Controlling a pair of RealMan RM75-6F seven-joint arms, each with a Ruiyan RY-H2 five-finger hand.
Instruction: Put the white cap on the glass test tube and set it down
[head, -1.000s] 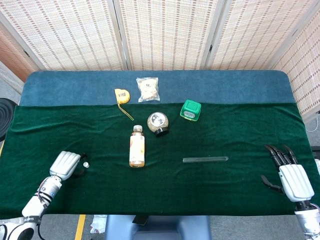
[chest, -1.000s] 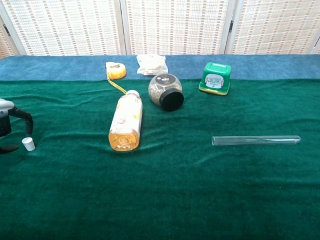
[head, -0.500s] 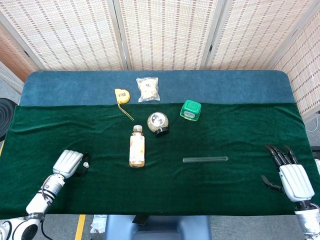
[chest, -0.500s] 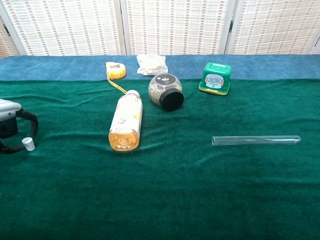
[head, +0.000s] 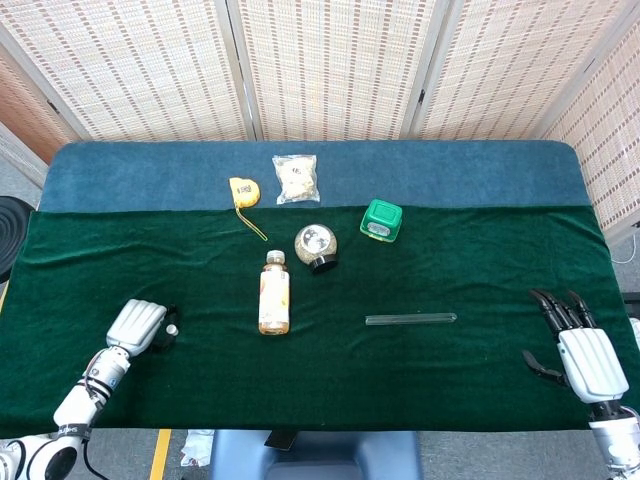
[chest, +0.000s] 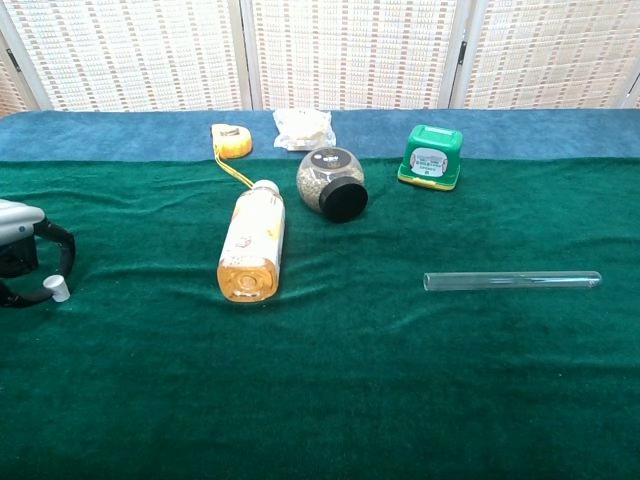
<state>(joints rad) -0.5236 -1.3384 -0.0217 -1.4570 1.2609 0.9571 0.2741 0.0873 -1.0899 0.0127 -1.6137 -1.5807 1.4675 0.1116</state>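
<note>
Head view: left hand (head: 137, 326) low at the table's left edge, its dark fingers curled around the white cap (head: 172, 329), which sits on the green cloth (head: 450, 260). Contact looks likely; an actual grip cannot be confirmed. Right hand (head: 583, 358) at the far right edge, fingers spread, holding nothing. Glass test tube (head: 411, 319) lies flat between the two hands, well apart from both.

Chest view: left hand (chest: 22, 252) at the frame's left border, fingers arched over the white cap (chest: 57, 289), cap resting on the cloth. Glass test tube (chest: 512, 281) lies lengthwise at right. Juice bottle (chest: 250, 243) on its side near centre; round jar (chest: 332, 184) tipped beside it; green box (chest: 431, 156) behind.
</note>
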